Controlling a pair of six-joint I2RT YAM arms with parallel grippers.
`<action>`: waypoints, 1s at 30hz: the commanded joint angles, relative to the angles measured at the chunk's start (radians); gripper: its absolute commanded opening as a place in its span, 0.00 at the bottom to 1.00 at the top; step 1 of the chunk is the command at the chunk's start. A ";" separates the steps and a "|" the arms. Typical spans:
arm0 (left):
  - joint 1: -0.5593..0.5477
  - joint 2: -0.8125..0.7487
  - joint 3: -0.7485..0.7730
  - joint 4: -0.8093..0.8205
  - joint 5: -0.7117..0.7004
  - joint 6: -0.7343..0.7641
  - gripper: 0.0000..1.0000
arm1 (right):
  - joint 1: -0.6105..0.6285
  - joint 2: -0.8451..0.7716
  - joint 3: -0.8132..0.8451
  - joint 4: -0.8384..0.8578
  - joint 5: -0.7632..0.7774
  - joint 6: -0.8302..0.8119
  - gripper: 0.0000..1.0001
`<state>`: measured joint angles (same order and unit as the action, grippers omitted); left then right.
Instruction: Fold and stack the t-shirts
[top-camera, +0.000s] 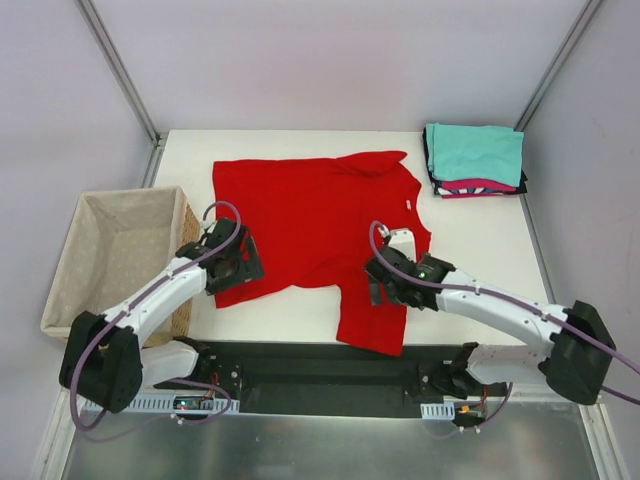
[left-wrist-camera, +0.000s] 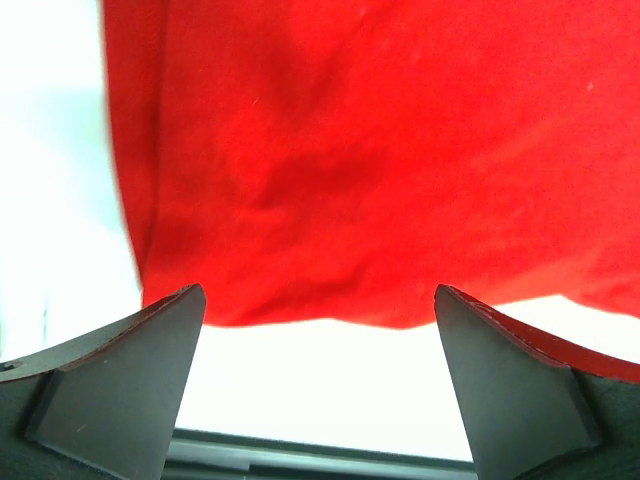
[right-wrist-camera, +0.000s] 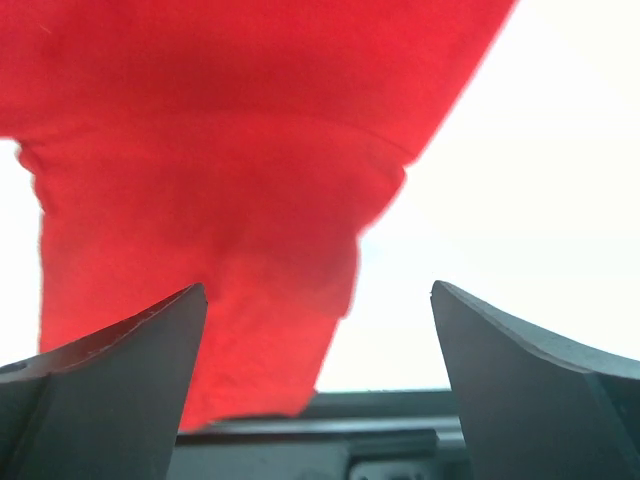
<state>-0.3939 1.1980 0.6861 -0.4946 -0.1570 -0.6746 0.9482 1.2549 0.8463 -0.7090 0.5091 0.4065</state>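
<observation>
Hovering with its jaws spread wide and nothing between them, the left gripper (left-wrist-camera: 320, 296) sits at the near left corner of the red t-shirt (top-camera: 310, 225). In the left wrist view the cloth's edge runs just behind the dark fingertips, with red cloth under them; whether the fingers touch the cloth cannot be told. The right gripper (right-wrist-camera: 318, 290) is likewise parted and holds nothing. It hangs over the shirt's near sleeve, which shows rumpled and bunched in the right wrist view, lying closer to the left finger than to the right. The shirt itself is spread mostly flat across the middle of the table, turned sideways: collar toward the right, bottom hem toward the left, one sleeve pointing to the far edge and the other reaching the near edge. Well apart from it, in the far right corner, folded shirts lie stacked: the teal t-shirt (top-camera: 475, 152) on top, the magenta-pink t-shirt (top-camera: 478, 186) beneath it, and a black t-shirt (top-camera: 430, 165) showing only at the edges. A wicker basket (top-camera: 70, 285) stands off the table's left side, beside the left arm.
</observation>
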 joint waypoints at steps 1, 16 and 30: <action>-0.008 -0.106 0.032 -0.150 -0.013 -0.036 0.99 | 0.015 -0.115 -0.030 -0.127 0.077 0.066 0.98; -0.006 -0.346 0.243 -0.194 -0.073 0.067 0.99 | -0.161 0.346 0.289 0.023 0.108 -0.291 0.97; -0.006 -0.325 0.317 -0.309 -0.098 0.092 0.99 | -0.203 0.494 0.165 0.057 0.049 -0.245 0.97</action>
<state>-0.3939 0.8829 0.9886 -0.7708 -0.2222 -0.6102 0.7456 1.7618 1.0943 -0.6212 0.5777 0.1287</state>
